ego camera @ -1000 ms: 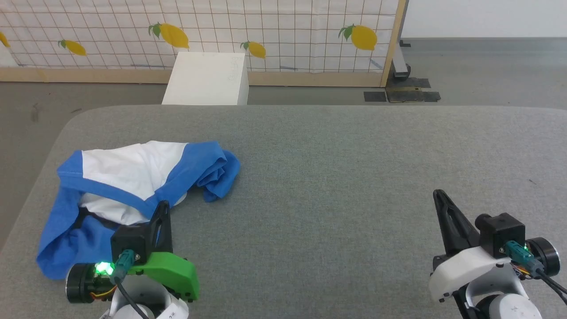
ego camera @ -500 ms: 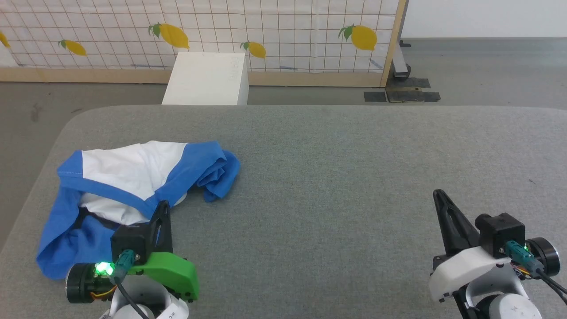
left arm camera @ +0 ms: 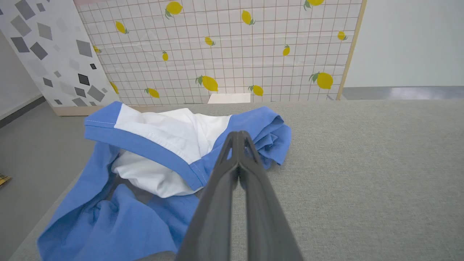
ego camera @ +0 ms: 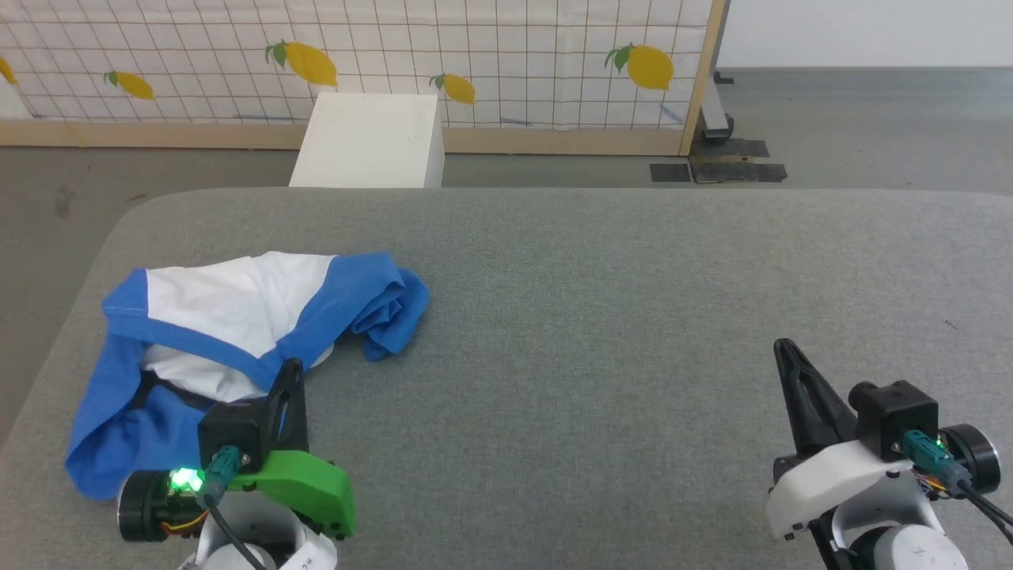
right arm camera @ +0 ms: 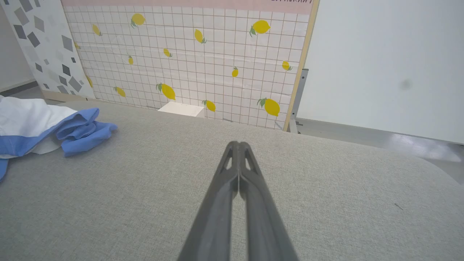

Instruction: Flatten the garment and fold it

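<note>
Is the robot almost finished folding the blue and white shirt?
No, it's at the very start. Done: nothing; the garment lies crumpled at the left of the grey table. In hand: nothing; the left hand and right hand are shut and empty. Left: flattening, then folding.

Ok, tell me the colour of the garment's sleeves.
Bright royal blue on the garment, clearest in the left wrist view.

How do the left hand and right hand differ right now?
The left hand has a green wrist cover; the right hand has a white one. The left hand sits at the near edge of the garment; the right hand is over the bare grey table, well away from it. Both are shut and hold nothing.
</note>
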Tool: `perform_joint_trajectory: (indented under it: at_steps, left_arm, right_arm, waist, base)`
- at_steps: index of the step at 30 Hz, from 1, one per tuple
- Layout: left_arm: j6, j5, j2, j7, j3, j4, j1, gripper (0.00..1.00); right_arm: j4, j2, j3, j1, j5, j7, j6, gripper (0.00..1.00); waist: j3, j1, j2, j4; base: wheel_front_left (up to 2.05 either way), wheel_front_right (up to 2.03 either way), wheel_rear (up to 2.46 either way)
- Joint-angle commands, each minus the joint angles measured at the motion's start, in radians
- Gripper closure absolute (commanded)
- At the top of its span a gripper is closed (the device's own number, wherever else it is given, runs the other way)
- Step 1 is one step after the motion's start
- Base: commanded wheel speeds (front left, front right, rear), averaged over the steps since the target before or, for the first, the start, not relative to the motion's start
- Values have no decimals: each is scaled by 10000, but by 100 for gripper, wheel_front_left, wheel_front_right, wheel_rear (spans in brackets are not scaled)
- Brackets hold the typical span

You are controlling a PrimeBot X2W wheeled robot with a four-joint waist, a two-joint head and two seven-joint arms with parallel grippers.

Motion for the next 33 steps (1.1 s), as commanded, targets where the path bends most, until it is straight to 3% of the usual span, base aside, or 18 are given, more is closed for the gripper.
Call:
perform_joint_trajectory:
  at_steps: [1, 4, 5, 33]
  left_arm:
    - [-11, 128, -32, 14, 30, -28, 107, 100]
    - [-11, 128, -32, 14, 30, -28, 107, 100]
    - [0, 0, 0, 0, 2, 0, 0, 0]
    - [205, -392, -6, -505, -344, 222, -4, 0]
  right_arm:
    - [-58, 11, 16, 89, -62, -1, -17, 100]
    - [-58, 11, 16, 89, -62, -1, -17, 100]
    - [0, 0, 2, 0, 0, 0, 0, 0]
    - [247, 1, -292, 122, 614, -508, -3, 0]
  waist:
    - [0, 1, 0, 0]
    - [0, 1, 0, 0]
    - [0, 1, 0, 0]
    - [6, 1, 0, -28]
  base:
    - [0, 0, 0]
    - [0, 0, 0]
    - [0, 0, 0]
    - [0, 0, 0]
